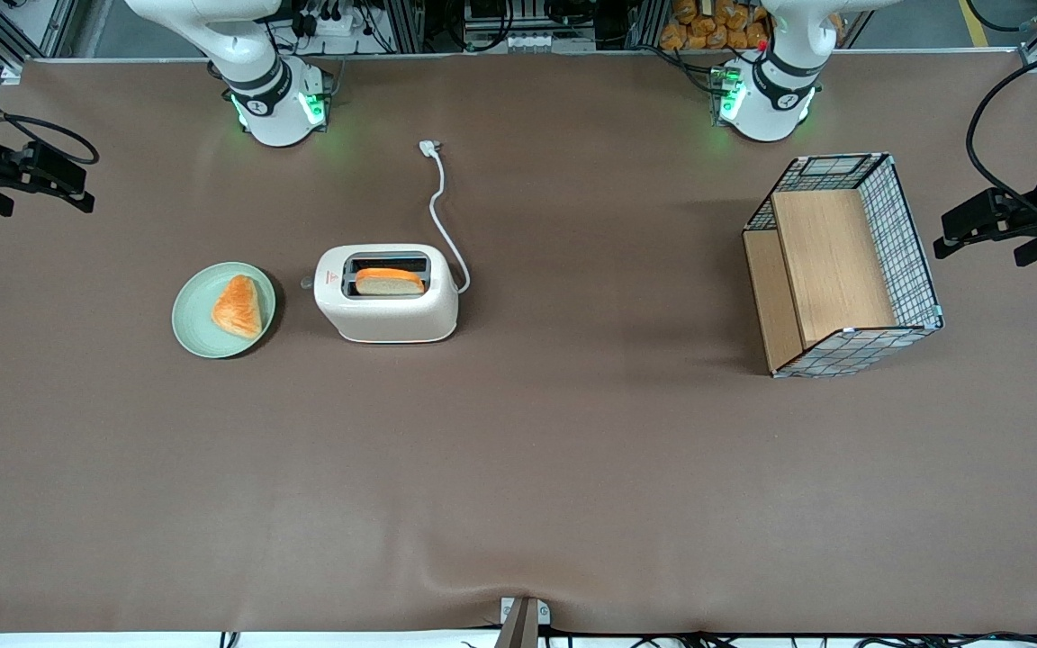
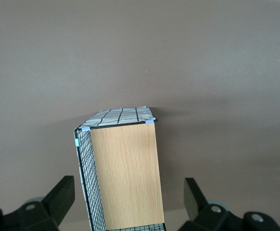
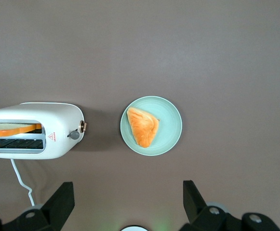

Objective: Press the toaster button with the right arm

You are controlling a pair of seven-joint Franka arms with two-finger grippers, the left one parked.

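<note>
The cream-white toaster (image 1: 388, 310) stands on the brown table with a slice of bread (image 1: 390, 282) in the slot nearer the front camera. Its small grey button (image 1: 306, 283) sticks out of the narrow end that faces the green plate. The toaster (image 3: 58, 125) and its button (image 3: 73, 135) also show in the right wrist view. My right gripper (image 1: 77, 187) hangs open and empty toward the working arm's end of the table, well apart from the toaster. In the right wrist view the gripper (image 3: 127, 199) has its fingers (image 3: 62, 199) spread wide over bare table.
A green plate (image 1: 190, 315) with an orange pastry (image 1: 238, 306) lies beside the toaster's button end; it also shows in the right wrist view (image 3: 171, 127). The white cord (image 1: 442, 216) trails from the toaster toward the arm bases. A wire-and-wood basket (image 1: 843, 261) stands toward the parked arm's end.
</note>
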